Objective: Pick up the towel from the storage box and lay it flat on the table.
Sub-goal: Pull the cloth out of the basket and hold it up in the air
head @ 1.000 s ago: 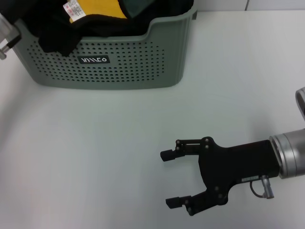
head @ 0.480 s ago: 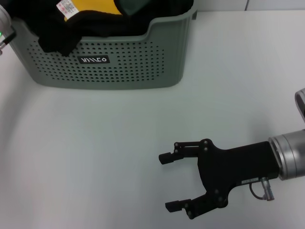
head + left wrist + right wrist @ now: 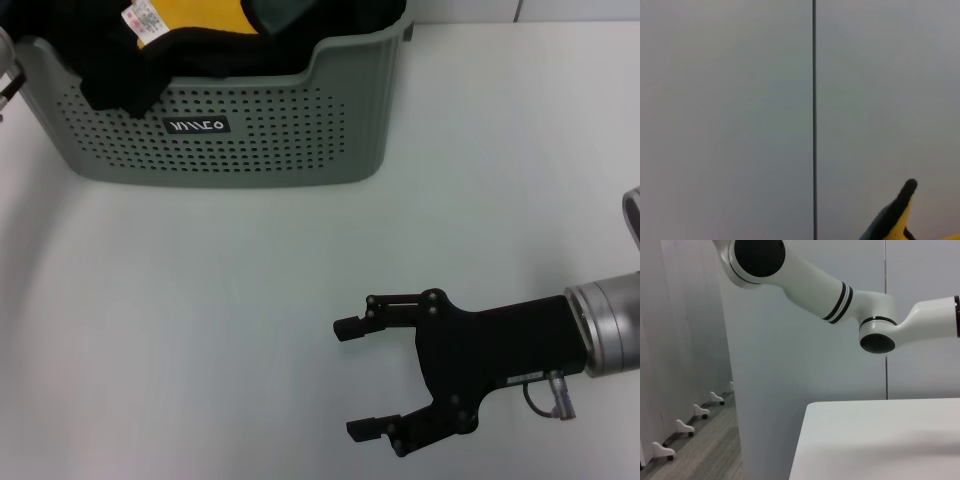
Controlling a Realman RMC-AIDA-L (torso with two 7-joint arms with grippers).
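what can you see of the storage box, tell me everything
The box is a sage grey-green plastic basket with rows of small perforations in its front wall, rounded corners and a front rim that dips in the middle. A small black label with white letters sits on the front. It stands upright on the white table at the far left, cut off by the top of the head view. Black fabric drapes over its rim, and the yellow towel lies inside.

Head camera looks down on the table (image 3: 200, 300); wrist cameras face walls (level, sideways).
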